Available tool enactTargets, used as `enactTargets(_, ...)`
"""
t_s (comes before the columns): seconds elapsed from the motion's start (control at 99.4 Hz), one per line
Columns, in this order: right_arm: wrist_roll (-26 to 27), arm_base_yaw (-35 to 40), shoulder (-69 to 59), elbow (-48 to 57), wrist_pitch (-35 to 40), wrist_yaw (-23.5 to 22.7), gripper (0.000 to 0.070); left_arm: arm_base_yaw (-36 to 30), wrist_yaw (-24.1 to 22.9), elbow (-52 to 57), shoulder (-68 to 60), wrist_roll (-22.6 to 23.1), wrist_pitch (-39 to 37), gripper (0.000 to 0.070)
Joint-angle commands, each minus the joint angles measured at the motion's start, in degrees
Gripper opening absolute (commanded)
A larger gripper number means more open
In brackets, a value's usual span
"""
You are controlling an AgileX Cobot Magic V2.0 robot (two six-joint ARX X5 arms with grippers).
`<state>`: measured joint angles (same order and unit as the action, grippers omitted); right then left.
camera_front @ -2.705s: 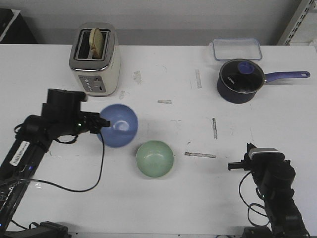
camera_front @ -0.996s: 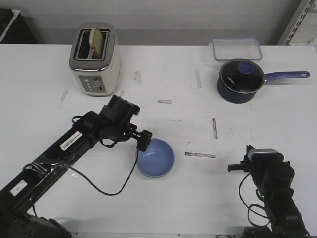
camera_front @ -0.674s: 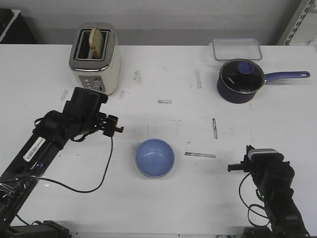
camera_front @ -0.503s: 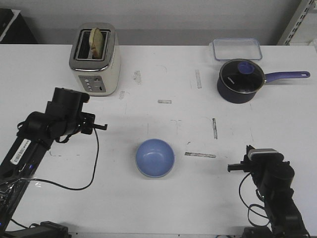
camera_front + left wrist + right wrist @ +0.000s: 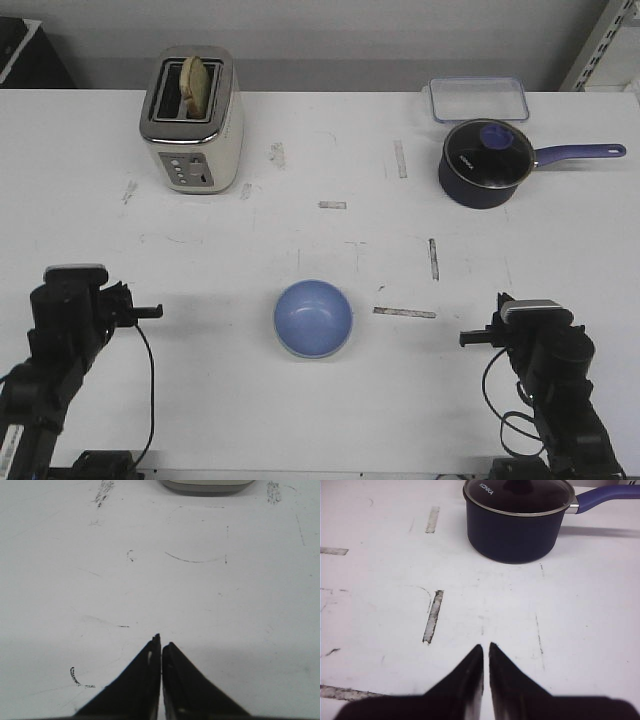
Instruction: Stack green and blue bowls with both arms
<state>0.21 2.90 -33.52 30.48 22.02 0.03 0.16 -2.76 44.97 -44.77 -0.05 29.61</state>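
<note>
A light blue bowl sits upright near the front centre of a scuffed white table, its rim showing a thin pale edge beneath it on the near side that may be the green bowl nested under it, though the front view does not make this certain. The bowl stands alone between the two arms, well apart from each. At the table's near left corner, the left gripper hangs low over bare tabletop, pointing toward the back of the table; seen from its wrist camera, the left gripper has its two black fingers pressed together with only a hairline seam between them, holding nothing, above a surface marked by faint pen scribbles. At the near right corner, the right gripper also points toward the back of the table, and its wrist camera shows the right gripper with fingers drawn together to a narrow slit, likewise holding nothing. Farther back on the right stands a dark blue saucepan with a glass lid and a long handle reaching right; the right wrist camera faces the same saucepan across strips of worn tape. Just behind it lies a clear rectangular container. At the far left, a cream and silver toaster holds a slice of bread upright in one slot.
</note>
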Motion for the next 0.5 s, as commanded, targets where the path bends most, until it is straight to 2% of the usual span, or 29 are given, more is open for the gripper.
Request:
enactTargets(0.0,-0.42,0.04,-0.33,0.17,-0.42,-0.07,0.0009,0.09,0.22,-3.02,4.57,2.4,-3.02,0.0001)
enactTargets(0.241,-0.42,0.04,-0.28,0.17,-0.61,-0.04,0.0009,0.09,0.2,-11.37,19.23,5.62,-16.35,0.0001)
enactTargets(0.493,-0.42,0.04,-0.22,0.2,-1.88,0.0,0.0009,0.09,0.2,-11.41,22.14,4.94,-15.89,0.0002)
